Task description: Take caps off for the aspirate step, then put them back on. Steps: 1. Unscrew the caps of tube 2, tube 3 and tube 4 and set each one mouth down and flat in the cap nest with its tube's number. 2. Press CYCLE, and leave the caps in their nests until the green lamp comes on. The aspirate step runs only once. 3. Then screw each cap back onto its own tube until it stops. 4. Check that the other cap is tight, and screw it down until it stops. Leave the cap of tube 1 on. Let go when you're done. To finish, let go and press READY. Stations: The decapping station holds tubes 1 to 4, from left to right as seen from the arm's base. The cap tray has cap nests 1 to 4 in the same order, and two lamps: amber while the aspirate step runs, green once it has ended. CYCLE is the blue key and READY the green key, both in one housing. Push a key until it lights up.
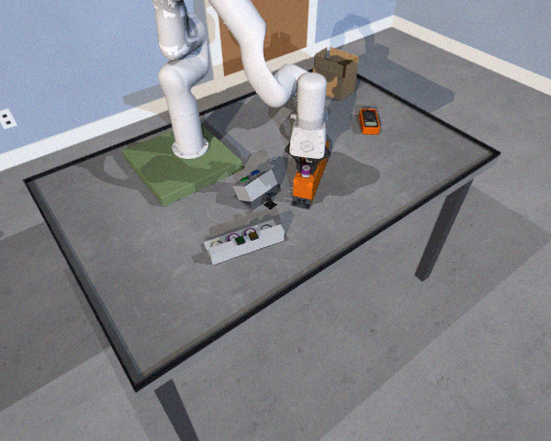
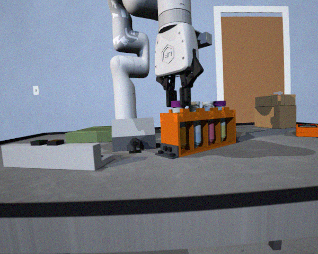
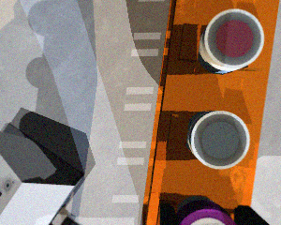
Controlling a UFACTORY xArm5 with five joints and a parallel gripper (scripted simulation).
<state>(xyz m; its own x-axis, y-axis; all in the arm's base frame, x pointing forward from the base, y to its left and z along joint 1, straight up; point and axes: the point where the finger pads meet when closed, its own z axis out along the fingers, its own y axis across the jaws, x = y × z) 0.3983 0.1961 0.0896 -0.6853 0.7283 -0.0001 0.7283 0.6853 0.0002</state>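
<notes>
The orange decapping station (image 1: 309, 182) (image 2: 170, 128) (image 3: 211, 91) holds four tubes. My gripper (image 1: 306, 171) (image 2: 177, 101) (image 3: 207, 218) stands upright over its near end and is open just above the purple cap of tube 4 (image 2: 175, 103) (image 3: 207, 216), which sits at the tube's top. The two middle tubes, one grey-blue (image 3: 219, 139) and one magenta (image 3: 234, 39), are open. The far tube carries its purple cap (image 2: 219, 103). The white cap tray (image 1: 247, 247) (image 2: 49, 157) shows purple caps in its two middle nests (image 1: 230, 235). Both lamps (image 1: 239, 240) (image 2: 38, 142) look dark.
The grey key housing (image 1: 259, 189) (image 2: 133, 129), with its green key (image 1: 243, 179) and blue key (image 1: 254, 173), stands left of the station. A cardboard box (image 1: 335, 71) (image 2: 275, 110) and an orange meter (image 1: 369, 120) (image 2: 308, 129) lie behind. The arm's base stands on a green pad (image 1: 171, 173).
</notes>
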